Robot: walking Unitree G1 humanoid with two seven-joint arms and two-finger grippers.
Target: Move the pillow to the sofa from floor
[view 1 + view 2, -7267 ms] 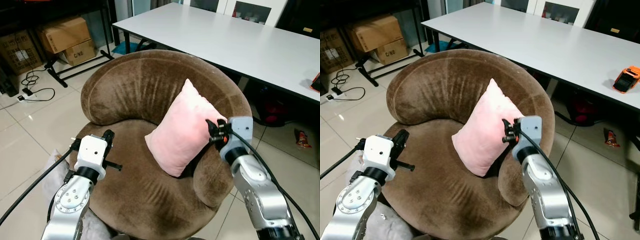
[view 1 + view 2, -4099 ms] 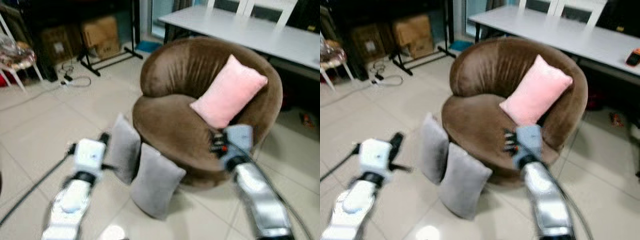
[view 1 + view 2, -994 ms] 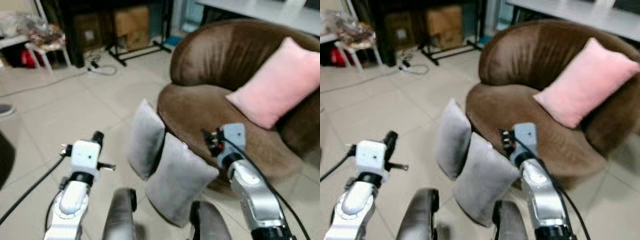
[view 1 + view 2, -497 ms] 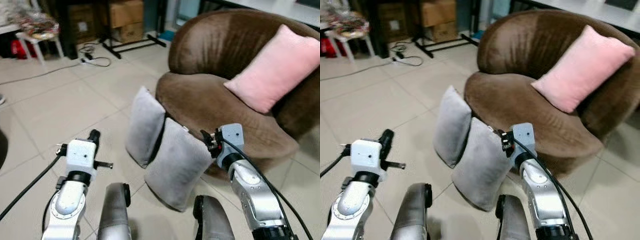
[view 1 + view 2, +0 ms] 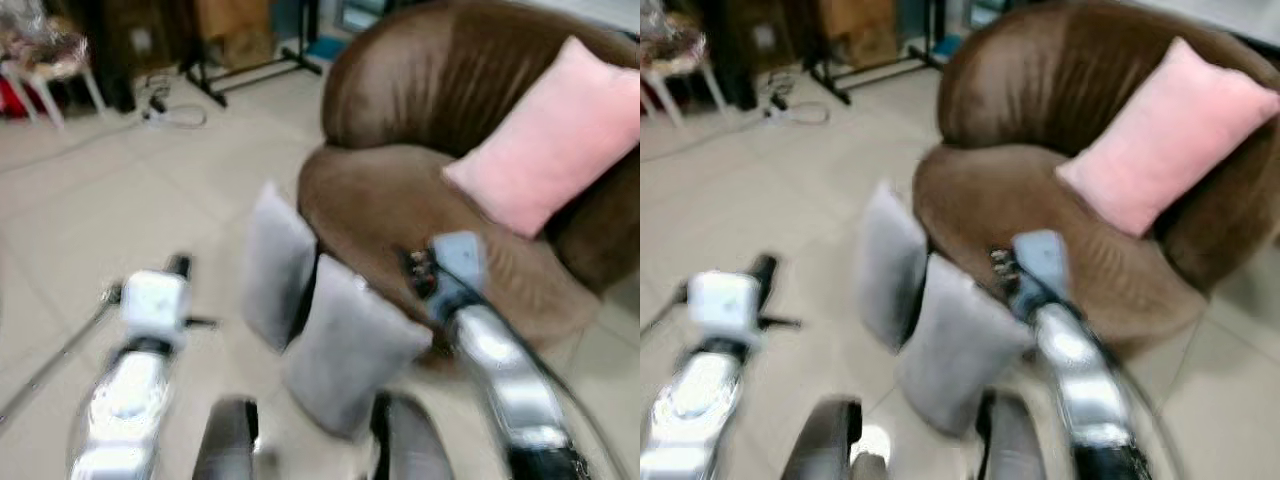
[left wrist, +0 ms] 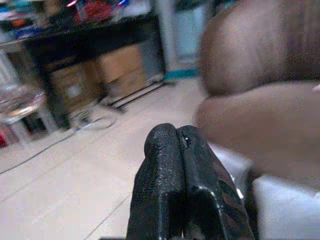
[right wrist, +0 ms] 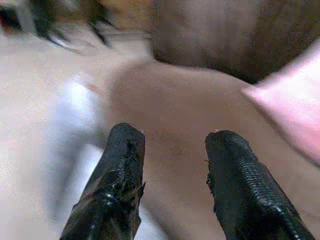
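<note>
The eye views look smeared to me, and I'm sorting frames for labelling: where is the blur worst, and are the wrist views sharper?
Eye views: arms most streaked, grey pillows soft, pink pillow clearer. Left wrist view: shut fingers crisp, room hazy. Right wrist view: open fingers sharp, sofa smeared.

Upper left of the blurred head views: cardboard boxes (image 5: 225, 28) sit against the back, a black stand's legs (image 5: 250, 72) spread on the pale tiled floor (image 5: 110, 190), and a cable (image 5: 165, 113) trails just beside a white chair leg (image 5: 97, 92).
</note>
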